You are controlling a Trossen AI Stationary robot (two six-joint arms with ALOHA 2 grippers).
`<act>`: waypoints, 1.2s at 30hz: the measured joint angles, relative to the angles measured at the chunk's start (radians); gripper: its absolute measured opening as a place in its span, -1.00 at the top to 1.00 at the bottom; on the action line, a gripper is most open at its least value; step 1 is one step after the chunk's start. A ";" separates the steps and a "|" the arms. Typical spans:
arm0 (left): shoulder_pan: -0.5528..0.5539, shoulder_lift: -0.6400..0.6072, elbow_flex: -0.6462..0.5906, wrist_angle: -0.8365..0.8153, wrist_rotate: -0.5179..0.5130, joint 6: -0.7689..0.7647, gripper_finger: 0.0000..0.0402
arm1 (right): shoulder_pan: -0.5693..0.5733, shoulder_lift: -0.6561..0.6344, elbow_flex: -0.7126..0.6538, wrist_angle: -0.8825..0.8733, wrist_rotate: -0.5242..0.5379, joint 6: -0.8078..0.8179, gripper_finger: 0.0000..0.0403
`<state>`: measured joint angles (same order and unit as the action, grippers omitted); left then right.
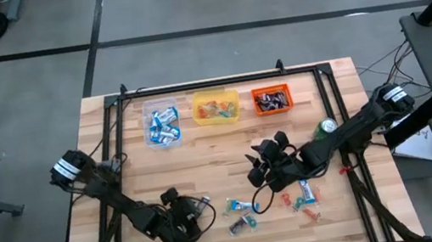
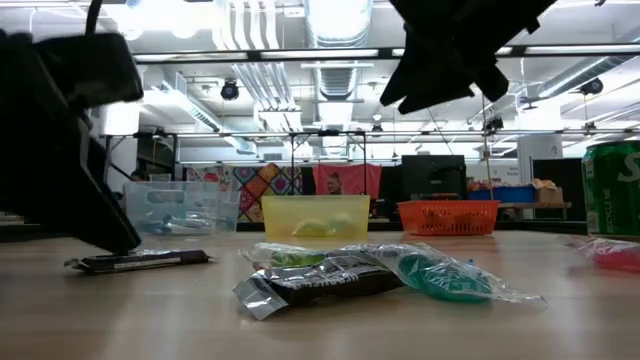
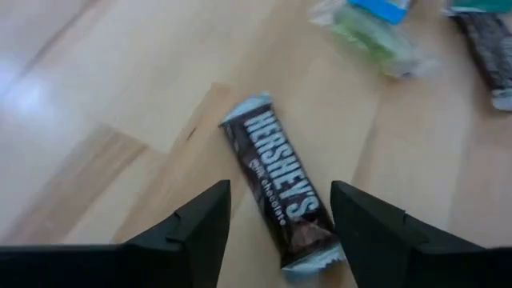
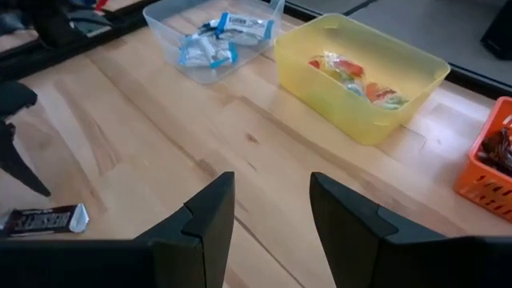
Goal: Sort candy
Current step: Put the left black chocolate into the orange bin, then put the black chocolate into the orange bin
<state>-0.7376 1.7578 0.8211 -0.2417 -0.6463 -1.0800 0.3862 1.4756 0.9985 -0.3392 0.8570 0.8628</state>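
Observation:
A dark brown Hershey's bar (image 3: 280, 184) lies flat on the wooden table, and the two fingers of my open left gripper (image 3: 282, 196) stand on either side of its near end, just above it and apart from it. The low view shows the same bar (image 2: 140, 261) lying on the table below that gripper. More candy lies loose in the near middle (image 1: 242, 210) and to its right (image 1: 303, 198). Held above the table's middle, my right gripper (image 4: 272, 200) is open with nothing between its fingers, and it faces the tubs.
Three tubs stand in a row at the far edge: a clear one (image 1: 162, 122) with blue-and-white sweets, a yellow one (image 1: 216, 106) with small coloured ones, and an orange one (image 1: 271, 99) with dark ones. A green can (image 1: 326, 128) stands at the right, beside the right arm.

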 joint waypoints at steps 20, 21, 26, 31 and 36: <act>-0.019 0.111 0.005 -0.008 -0.070 -0.089 0.72 | 0.000 0.131 0.000 0.151 -0.016 -0.060 0.23; -0.019 0.108 0.005 -0.010 -0.069 -0.087 0.78 | 0.000 0.134 0.000 0.166 -0.028 -0.079 0.23; -0.022 0.062 0.002 -0.025 -0.063 -0.046 0.83 | 0.000 0.147 0.000 0.230 -0.093 -0.152 0.23; -0.023 -0.019 -0.006 -0.048 -0.066 0.037 0.82 | 0.000 0.146 0.000 0.276 -0.147 -0.175 0.23; -0.024 -0.065 -0.006 -0.047 -0.123 0.114 0.83 | -0.009 0.170 0.000 0.414 -0.273 -0.170 0.23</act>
<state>-0.7612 1.6925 0.8148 -0.2886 -0.7694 -0.9656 0.3769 1.6457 0.9985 0.0752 0.5839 0.6928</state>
